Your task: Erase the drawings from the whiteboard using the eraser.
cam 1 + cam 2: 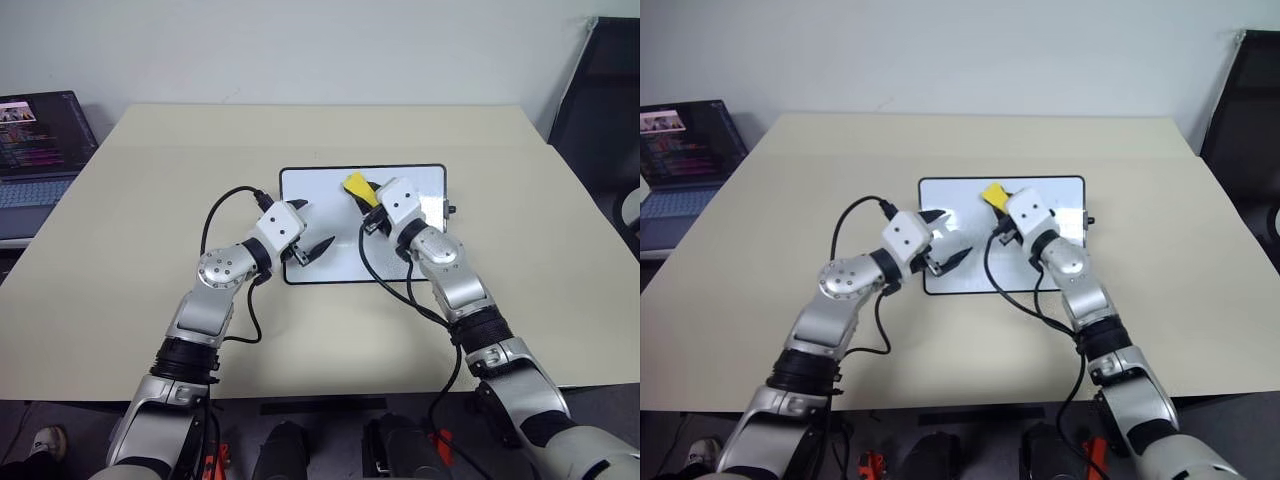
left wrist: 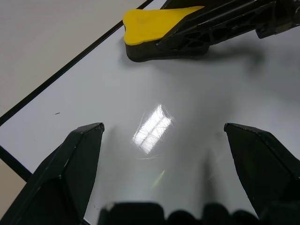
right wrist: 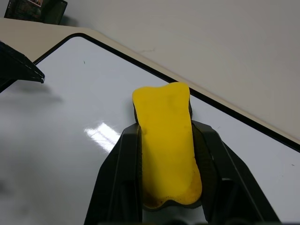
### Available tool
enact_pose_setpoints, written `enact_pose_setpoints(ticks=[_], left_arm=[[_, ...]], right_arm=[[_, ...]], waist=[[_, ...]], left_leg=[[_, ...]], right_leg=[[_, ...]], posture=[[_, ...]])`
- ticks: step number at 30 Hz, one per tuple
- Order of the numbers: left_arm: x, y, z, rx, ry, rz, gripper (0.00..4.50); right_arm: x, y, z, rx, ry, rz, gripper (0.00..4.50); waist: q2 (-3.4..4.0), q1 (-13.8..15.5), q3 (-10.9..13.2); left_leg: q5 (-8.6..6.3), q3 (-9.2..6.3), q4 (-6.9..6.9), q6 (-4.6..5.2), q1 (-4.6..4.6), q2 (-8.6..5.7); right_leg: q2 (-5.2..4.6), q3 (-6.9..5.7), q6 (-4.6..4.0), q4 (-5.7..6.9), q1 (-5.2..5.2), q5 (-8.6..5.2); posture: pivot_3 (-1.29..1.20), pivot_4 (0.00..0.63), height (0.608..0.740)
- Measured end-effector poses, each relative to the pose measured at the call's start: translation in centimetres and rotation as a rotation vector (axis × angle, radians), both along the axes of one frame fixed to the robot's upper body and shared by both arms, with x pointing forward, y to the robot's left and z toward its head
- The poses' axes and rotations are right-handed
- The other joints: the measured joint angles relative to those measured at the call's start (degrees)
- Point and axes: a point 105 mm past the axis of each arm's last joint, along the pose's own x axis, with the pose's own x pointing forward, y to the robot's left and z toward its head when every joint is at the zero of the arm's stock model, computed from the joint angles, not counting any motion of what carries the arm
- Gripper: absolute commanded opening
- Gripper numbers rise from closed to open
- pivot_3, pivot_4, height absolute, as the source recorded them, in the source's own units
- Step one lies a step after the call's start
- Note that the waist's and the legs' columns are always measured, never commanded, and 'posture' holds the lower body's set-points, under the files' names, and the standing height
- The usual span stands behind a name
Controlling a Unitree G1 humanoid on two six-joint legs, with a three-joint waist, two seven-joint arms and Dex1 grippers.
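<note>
The bench [image 1: 150, 200] carries the whiteboard [image 1: 330, 190] at its middle, flat and within both arms' reach. The left gripper [image 1: 308, 232] hangs over the whiteboard's near left part, fingers spread and empty, probably ready to steady it. The right gripper [image 3: 164, 154] pinches the eraser [image 1: 357, 186] by its sides at the whiteboard's far edge, dark face down for wiping. No drawings are visible on the whiteboard's bare parts.

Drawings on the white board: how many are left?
0 that I can see. The glossy white whiteboard with the thin black frame looks clean around the yellow block eraser, but the arms cover parts of it, so a small mark may be hidden.
</note>
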Motion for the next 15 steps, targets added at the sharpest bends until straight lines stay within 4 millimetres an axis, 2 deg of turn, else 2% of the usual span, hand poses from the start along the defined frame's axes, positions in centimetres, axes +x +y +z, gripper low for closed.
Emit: enact_pose_setpoints(ticks=[9, 15], left_arm=[[0.1, -0.1, 0.1, -0.001, -0.003, -0.003, 4.5], [0.1, -0.1, 0.1, 0.0, -0.002, -0.003, 4.5]], right_arm=[[-0.6, 0.1, -0.8, 0.009, 0.032, 0.0, 1.12], [-1.8, -1.4, -2.3, -0.016, 0.075, -0.013, 1.12]], waist=[[0.0, 0.0, 0.0], [0.0, 0.0, 0.0]], left_leg=[[0.0, 0.0, 0.03, 0.0, 0.01, 0.0], [0.0, -0.04, 0.14, 0.0, 0.05, -0.01]], right_leg=[[0.0, 0.0, 0.01, 0.04, 0.01, 0.0], [0.0, -0.03, 0.18, 0.1, 0.08, -0.1]], posture=[[0.0, 0.15, 0.74], [0.0, 0.15, 0.74]])
